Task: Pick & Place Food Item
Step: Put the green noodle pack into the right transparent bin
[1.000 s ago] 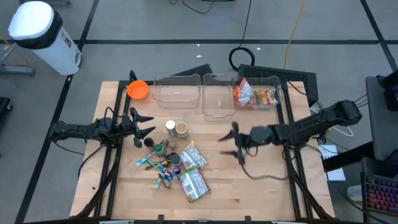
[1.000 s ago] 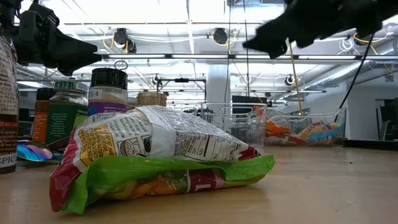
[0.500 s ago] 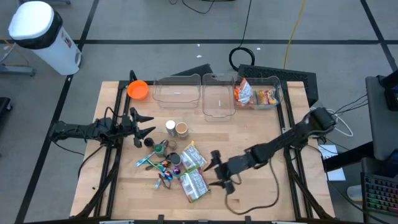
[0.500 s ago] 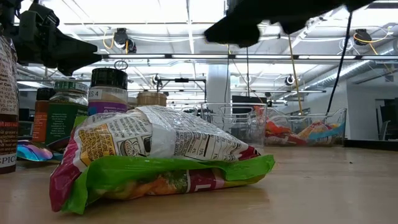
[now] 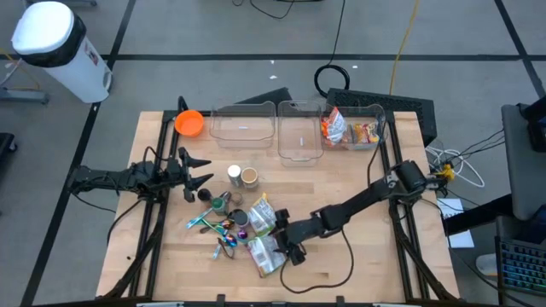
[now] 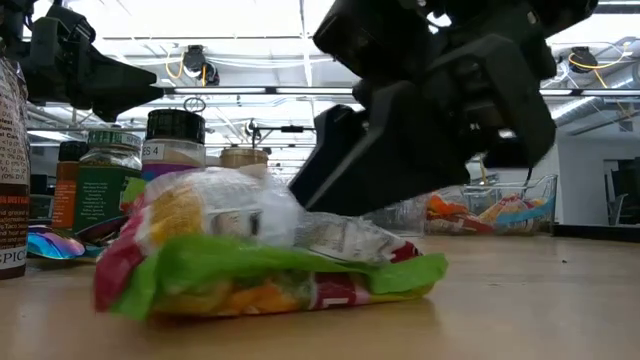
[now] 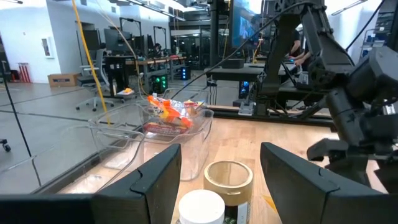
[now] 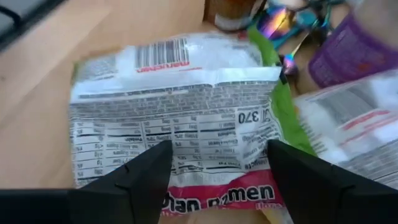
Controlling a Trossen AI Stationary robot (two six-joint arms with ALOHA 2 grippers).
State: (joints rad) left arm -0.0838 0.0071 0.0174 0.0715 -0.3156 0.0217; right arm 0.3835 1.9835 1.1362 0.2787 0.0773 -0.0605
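Ramen packet [image 5: 266, 253] is lying flat near the front edge of the table [image 5: 358, 264], at the front of the clutter pile, barcode and nutrition print facing up in the right wrist view [image 8: 180, 118]. Right gripper [image 5: 290, 245] is right down on it, fingers spread wide to either side of the packet's end, not pinched on it yet as far as I can see. From the low view the gripper [image 6: 400, 150] is basically sitting on top of the bag [image 6: 270, 255].

Just behind that there's a second snack packet [image 5: 263, 217], some shiny metal utensils [image 5: 220, 228] and a few spice jars [image 5: 241, 176]. Left gripper [image 5: 198, 170] hovers over the left side of the table beside the jars, fingers spread, holding nothing.

Further back along the far edge: an orange bowl [image 5: 189, 124] on the left, then clear plastic bins [image 5: 271, 128], with the rightmost one [image 5: 375, 128] already holding a couple of snack bags [image 5: 348, 130].
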